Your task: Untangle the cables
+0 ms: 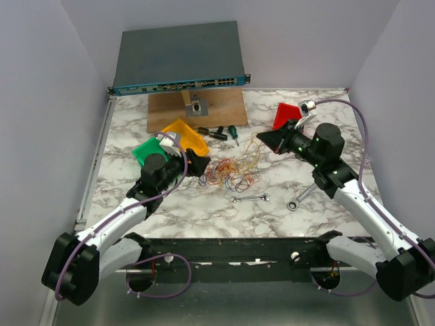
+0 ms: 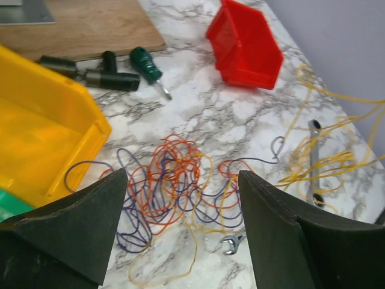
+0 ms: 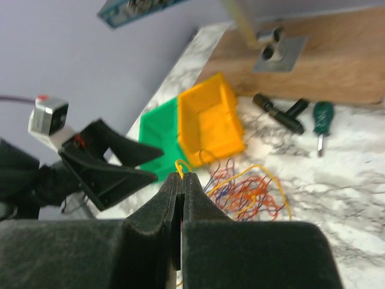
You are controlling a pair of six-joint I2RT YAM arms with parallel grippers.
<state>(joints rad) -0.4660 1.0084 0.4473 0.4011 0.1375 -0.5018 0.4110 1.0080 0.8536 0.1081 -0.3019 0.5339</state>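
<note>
The cables (image 1: 230, 174) lie as a tangle of orange, purple and yellow wires mid-table. My left gripper (image 1: 202, 163) sits at the tangle's left edge, and in the left wrist view the left gripper (image 2: 182, 176) stands open well above the orange and purple loops (image 2: 171, 180), holding nothing. My right gripper (image 1: 262, 140) hovers at the upper right of the pile. It is shut on a yellow cable, and a small loop of this yellow cable (image 3: 181, 165) pokes out past the tips of the right gripper (image 3: 181, 176). More yellow strands (image 2: 325, 161) trail toward it.
A yellow bin (image 1: 185, 136) and a green bin (image 1: 147, 150) stand beside my left gripper, and a red bin (image 1: 285, 114) sits behind my right one. A green screwdriver (image 1: 232, 134), two wrenches (image 1: 250, 198) (image 1: 302, 193), a wooden board (image 1: 197, 109) and a network switch (image 1: 178, 58) are also here.
</note>
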